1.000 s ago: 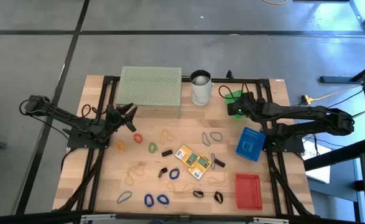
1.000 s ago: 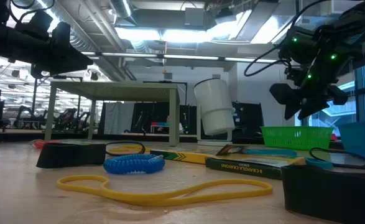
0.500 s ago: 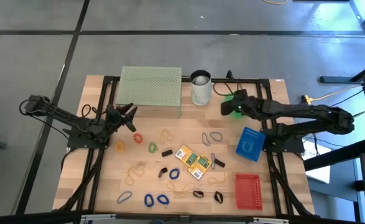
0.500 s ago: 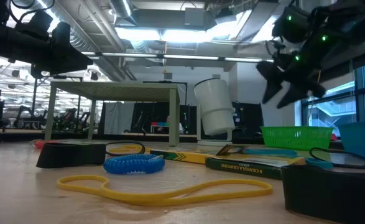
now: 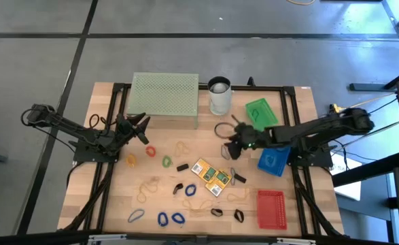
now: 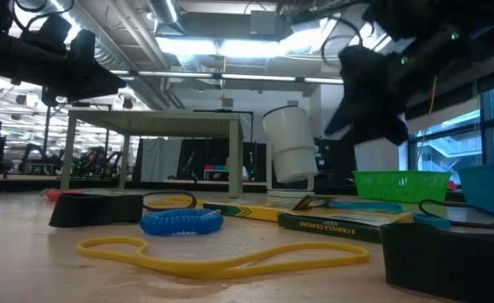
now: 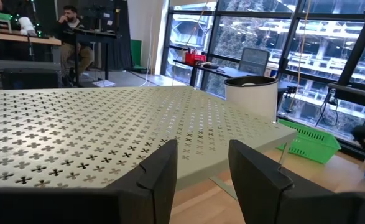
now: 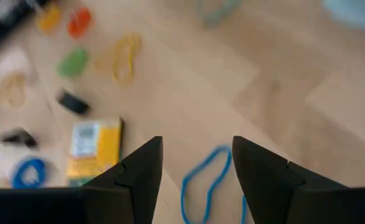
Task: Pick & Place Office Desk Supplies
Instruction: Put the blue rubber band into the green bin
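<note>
A: Rubber bands everywhere in the high view. Red one [image 5: 150, 150] and green one [image 5: 166, 161] sit near the left gripper [image 5: 143, 129], blue ones [image 5: 170, 219] near the front edge, tan ones mid-table.

B: Other supplies?

A: Yellow card packs [image 5: 211, 177] in the middle of the wooden table [image 5: 301, 204], black binder clips [image 5: 182, 167] scattered around them. White cup [image 5: 219, 96] and pale green mesh stand [image 5: 165, 99] at the back. Green basket [image 5: 260, 112], blue box [image 5: 274, 158] and red basket [image 5: 270, 208] on the right side.

B: Grippers?

A: Right gripper [image 5: 230, 143] is above the table centre, just over a grey-blue band [image 5: 233, 149], fingers apart, holding nothing. Left gripper hangs by the stand's front corner, fingers parted, empty.

B: Low view?

A: Yellow rubber band [image 6: 221, 255] lies flat up front, blue coiled band [image 6: 181, 221] behind it, black binder clip [image 6: 95, 209] on the left. Cup, stand, green basket in the background. Right gripper [image 6: 373, 84] up high, blurred. Can't tell its fingers there.

B: Left wrist view?

A: Two dark fingers [image 7: 160, 171] spread, nothing between them, mesh stand top [image 7: 107, 130] right ahead, cup [image 7: 250, 96] beyond.

B: Right wrist view?

A: Fingers [image 8: 142, 165] apart, empty, blue rubber band [image 8: 206, 182] on the wood between them below. Card pack [image 8: 95, 146], yellow band [image 8: 125, 57], green band [image 8: 73, 62], orange band [image 8: 79, 20] farther off.
</note>
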You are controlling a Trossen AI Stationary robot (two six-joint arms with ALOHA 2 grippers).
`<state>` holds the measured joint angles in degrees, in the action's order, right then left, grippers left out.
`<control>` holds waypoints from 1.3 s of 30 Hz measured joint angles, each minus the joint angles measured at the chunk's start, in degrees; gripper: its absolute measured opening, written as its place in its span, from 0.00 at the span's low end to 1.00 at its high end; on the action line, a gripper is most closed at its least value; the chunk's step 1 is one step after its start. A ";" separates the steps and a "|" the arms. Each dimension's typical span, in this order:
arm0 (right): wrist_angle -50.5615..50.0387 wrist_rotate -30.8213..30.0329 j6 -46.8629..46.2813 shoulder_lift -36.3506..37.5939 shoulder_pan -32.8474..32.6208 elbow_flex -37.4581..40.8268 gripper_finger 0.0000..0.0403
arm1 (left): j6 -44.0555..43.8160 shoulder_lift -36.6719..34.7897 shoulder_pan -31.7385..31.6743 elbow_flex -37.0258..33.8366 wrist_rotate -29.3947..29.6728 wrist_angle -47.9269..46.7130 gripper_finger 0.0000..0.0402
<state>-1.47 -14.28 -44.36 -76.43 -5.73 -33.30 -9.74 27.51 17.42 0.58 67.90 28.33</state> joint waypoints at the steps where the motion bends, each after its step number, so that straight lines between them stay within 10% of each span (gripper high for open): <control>1: 0.30 0.10 -0.31 -1.62 -0.53 0.00 0.48 | 0.00 0.02 -0.01 0.00 0.00 -0.06 0.35; 26: 12.91 -8.68 20.77 -22.04 -0.79 -0.26 0.46 | 0.00 0.02 -0.01 0.00 0.00 -0.04 0.35; 39: 12.94 -11.21 13.31 -22.79 -0.71 -0.17 0.03 | 0.00 0.00 0.01 0.00 0.00 -0.04 0.35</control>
<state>11.47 -25.50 -31.05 -99.22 -6.44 -33.47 -9.74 27.51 17.42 0.58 67.90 28.29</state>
